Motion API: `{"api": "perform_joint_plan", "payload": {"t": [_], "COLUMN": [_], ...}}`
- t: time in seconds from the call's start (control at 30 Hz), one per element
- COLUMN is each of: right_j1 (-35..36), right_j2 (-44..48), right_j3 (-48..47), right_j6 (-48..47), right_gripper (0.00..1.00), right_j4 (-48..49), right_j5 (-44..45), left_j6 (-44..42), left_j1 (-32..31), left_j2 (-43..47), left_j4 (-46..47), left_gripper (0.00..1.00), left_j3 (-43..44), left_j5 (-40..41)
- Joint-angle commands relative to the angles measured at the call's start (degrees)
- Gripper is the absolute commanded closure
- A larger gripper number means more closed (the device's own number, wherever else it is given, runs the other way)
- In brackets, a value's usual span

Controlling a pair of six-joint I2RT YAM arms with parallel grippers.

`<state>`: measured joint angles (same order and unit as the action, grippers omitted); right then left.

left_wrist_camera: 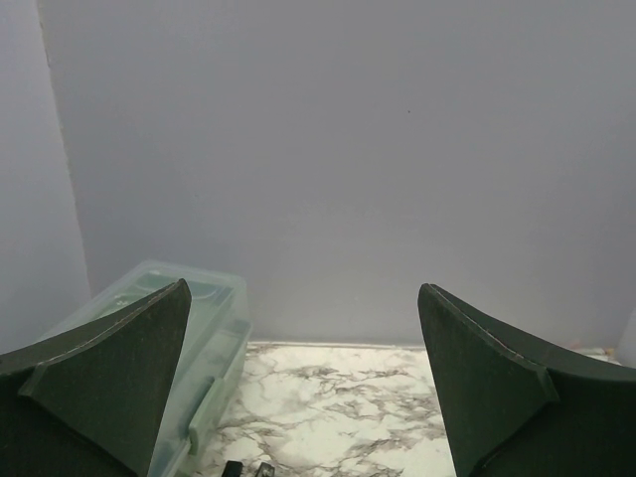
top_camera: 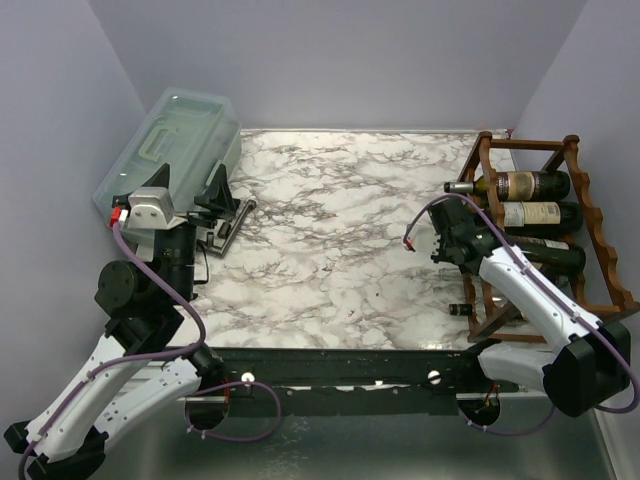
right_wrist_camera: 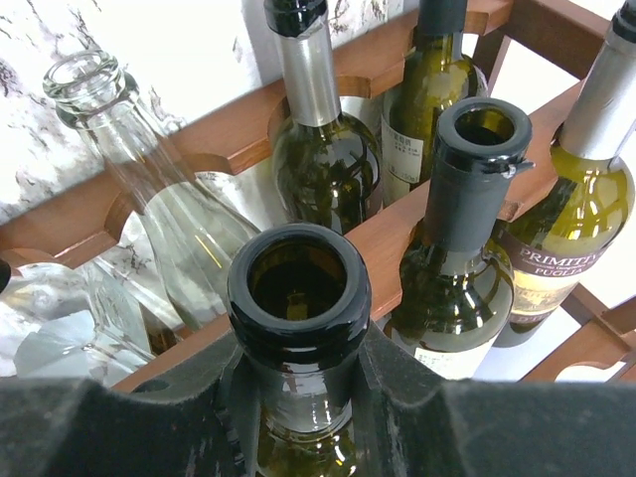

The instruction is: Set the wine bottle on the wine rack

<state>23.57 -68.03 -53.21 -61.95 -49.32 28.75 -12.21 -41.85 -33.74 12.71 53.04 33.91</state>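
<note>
Marble-patterned table (top_camera: pixel 330 220), pale lavender walls on three sides. The wine rack (top_camera: pixel 600 240) stands at the table's right edge with other bottles (top_camera: pixel 525 185) lying in its tiers. The right gripper (right_wrist_camera: pixel 298 393) is clamped on the neck of the dark green wine bottle (right_wrist_camera: pixel 298 288), just below its open mouth, at the rack's front beside the other necks. The left gripper (left_wrist_camera: pixel 303 288) is spread wide and holds nothing, near the plastic box (top_camera: pixel 170 140).
</note>
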Motion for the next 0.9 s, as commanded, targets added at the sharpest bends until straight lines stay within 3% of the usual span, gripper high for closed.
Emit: {"api": "perform_joint_plan", "payload": {"t": [0.0, 0.3, 0.87], "right_j1": [-1.7, -2.0, 0.0], "right_j2": [2.6, 3.2, -0.6], "right_j3": [1.0, 0.7, -2.0], "right_j6": [-22.9, -28.2, -33.2], "right_gripper": [1.00, 0.99, 0.99], "right_j4": [-0.3, -0.5, 4.2], "right_j5": [-0.1, -2.1, 3.9], "left_j6": [0.3, 0.3, -0.2], "left_j1": [-0.6, -1.1, -2.4], "left_j2": [0.8, 1.9, 2.0], "left_j4": [0.4, 0.4, 0.5], "left_gripper": [0.02, 0.02, 0.02], "left_j3": [1.1, 0.8, 0.8], "left_j5": [0.5, 0.8, 1.6]}}
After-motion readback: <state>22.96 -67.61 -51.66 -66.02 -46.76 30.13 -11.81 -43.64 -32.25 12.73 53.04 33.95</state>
